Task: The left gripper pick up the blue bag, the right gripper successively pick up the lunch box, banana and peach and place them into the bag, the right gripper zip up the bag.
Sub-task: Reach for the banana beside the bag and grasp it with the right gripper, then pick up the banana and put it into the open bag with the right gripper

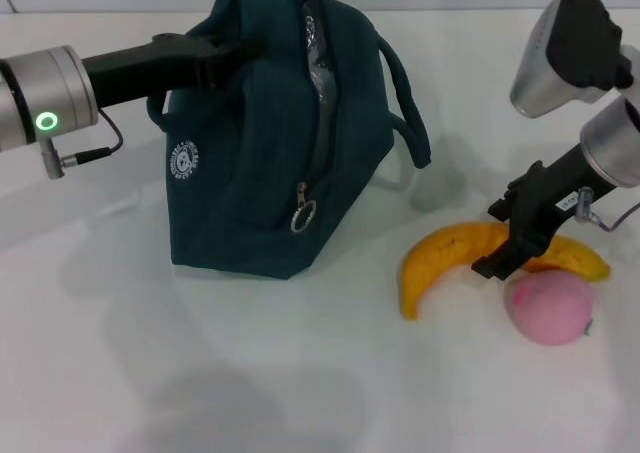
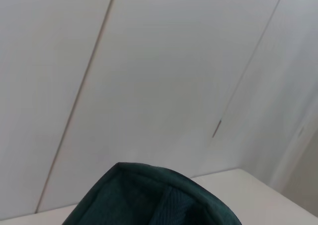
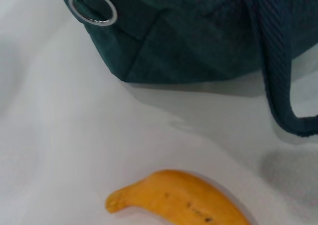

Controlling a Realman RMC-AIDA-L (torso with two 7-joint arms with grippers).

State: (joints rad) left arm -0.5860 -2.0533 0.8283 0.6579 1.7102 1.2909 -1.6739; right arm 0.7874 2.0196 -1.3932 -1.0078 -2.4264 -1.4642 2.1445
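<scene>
The blue bag [image 1: 260,143] stands on the white table, its top drawn up to a peak with foil lining showing in the gap. My left gripper [image 1: 228,58] reaches in from the left and is shut on the bag's top edge; the bag's fabric [image 2: 149,200] fills the bottom of the left wrist view. The banana [image 1: 440,258] lies to the right of the bag, also seen as the banana [image 3: 179,200] in the right wrist view. My right gripper [image 1: 497,241] is open, its fingers straddling the banana's middle. The peach [image 1: 550,306] rests just in front of it. The lunch box is out of view.
The bag's ring zip pull [image 1: 303,215] hangs on its front, close to the banana [image 3: 92,6]. A loose loop handle [image 1: 405,113] droops toward the fruit. Bare white table [image 1: 200,373] spreads in front of the bag.
</scene>
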